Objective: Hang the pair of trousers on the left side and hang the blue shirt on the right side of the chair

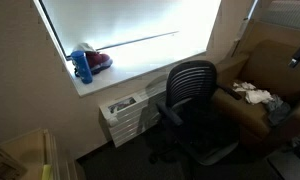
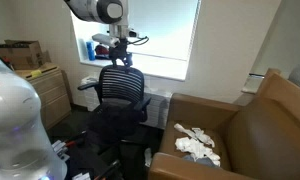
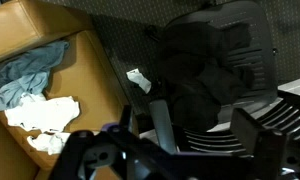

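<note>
My gripper (image 3: 205,135) is open, its two fingers in the air, well away from the black office chair's slatted backrest (image 3: 195,125). In an exterior view the gripper (image 2: 120,48) seems to hang just above the chair (image 2: 120,95). A dark garment, apparently the trousers (image 3: 195,75), lies heaped on the chair seat. The blue shirt (image 3: 35,70) lies crumpled on the brown sofa (image 3: 15,30), beside a white cloth (image 3: 45,115). The shirt (image 1: 278,108) and chair (image 1: 190,85) also show in an exterior view, where the gripper is only partly visible.
A window sill behind the chair holds a blue bottle (image 1: 83,65) and a red object. A white radiator stands under the sill. A white scrap (image 3: 138,80) lies on the dark floor. Boxes (image 2: 25,55) and a wooden cabinet stand by the wall.
</note>
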You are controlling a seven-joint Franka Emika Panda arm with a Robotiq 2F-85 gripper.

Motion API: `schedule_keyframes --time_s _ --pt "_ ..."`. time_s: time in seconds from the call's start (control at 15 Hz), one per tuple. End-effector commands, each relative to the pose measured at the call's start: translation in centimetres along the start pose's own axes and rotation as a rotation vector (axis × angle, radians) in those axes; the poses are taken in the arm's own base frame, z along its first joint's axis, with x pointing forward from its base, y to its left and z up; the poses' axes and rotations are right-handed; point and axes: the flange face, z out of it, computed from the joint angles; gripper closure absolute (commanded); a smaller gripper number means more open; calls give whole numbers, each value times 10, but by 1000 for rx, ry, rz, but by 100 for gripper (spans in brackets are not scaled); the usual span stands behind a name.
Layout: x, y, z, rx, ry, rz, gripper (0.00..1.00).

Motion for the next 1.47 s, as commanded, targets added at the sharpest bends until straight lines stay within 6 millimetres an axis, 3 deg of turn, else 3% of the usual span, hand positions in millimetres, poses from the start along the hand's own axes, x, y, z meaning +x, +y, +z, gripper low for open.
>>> schedule_keyframes --time_s 0.0,0.4,0.47,0.6,0.87,1.0,1.2,1.27,1.4 --pt "0 0 0 0 -1 0 0" --pt "0 0 0 0 -1 0 0" --pt "10 -4 9 50 -37 -5 0" --pt "27 -30 59 91 -156 -31 0" --pt "36 -74 126 58 -338 -54 0" --pt "58 -100 161 25 -284 -21 0" --pt "97 -139 197 -25 -179 4 0" --pt "69 -119 176 -7 -214 -17 0" --pt "75 -128 192 -10 -220 -13 0"
